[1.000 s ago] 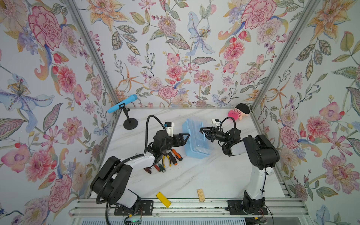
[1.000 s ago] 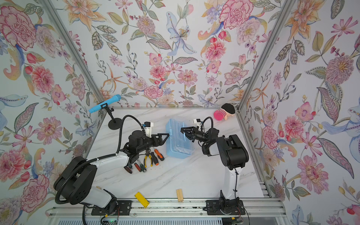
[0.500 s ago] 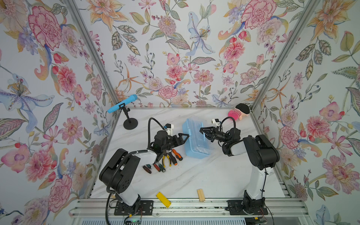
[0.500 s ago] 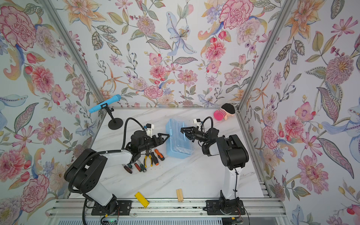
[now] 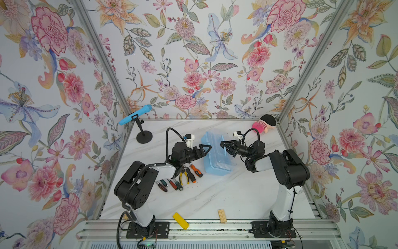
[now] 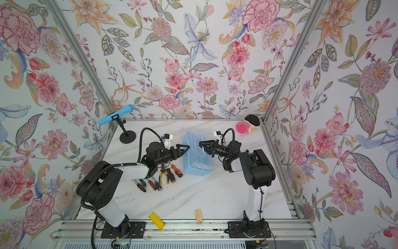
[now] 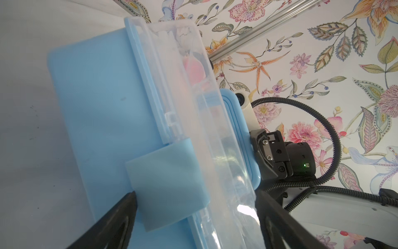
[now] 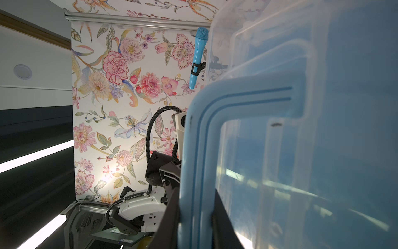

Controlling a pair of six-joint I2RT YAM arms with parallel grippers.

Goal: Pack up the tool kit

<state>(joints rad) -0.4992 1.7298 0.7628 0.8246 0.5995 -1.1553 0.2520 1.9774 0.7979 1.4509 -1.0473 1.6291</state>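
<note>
The light-blue tool kit box [image 5: 217, 156] [image 6: 197, 157] sits mid-table, its clear lid [image 7: 189, 71] closed. My right gripper [image 5: 223, 145] [image 6: 201, 144] [image 8: 195, 211] is shut on the box's blue handle [image 8: 198, 151] [image 7: 243, 138]. My left gripper [image 5: 206, 148] [image 6: 185, 148] [image 7: 195, 194] stands open against the box's opposite side. Its fingers straddle the blue latch [image 7: 168, 185] and the lid edge. Yellow-handled pliers [image 5: 184, 175] [image 6: 164, 175] and orange-black screwdrivers [image 5: 196, 170] [image 6: 176, 170] lie in a row on the table under the left arm.
A blue microphone [image 5: 134, 117] on a black stand [image 5: 143, 138] is at the back left. A pink plush toy [image 5: 263, 125] lies in the back right corner. A flat yellow block [image 5: 180, 220] and a ridged wooden block [image 5: 221, 215] rest at the front edge.
The left arm's lower links have swung up and toward the box, while its gripper stays by the box side, slightly narrower. The right arm and box have not moved.
</note>
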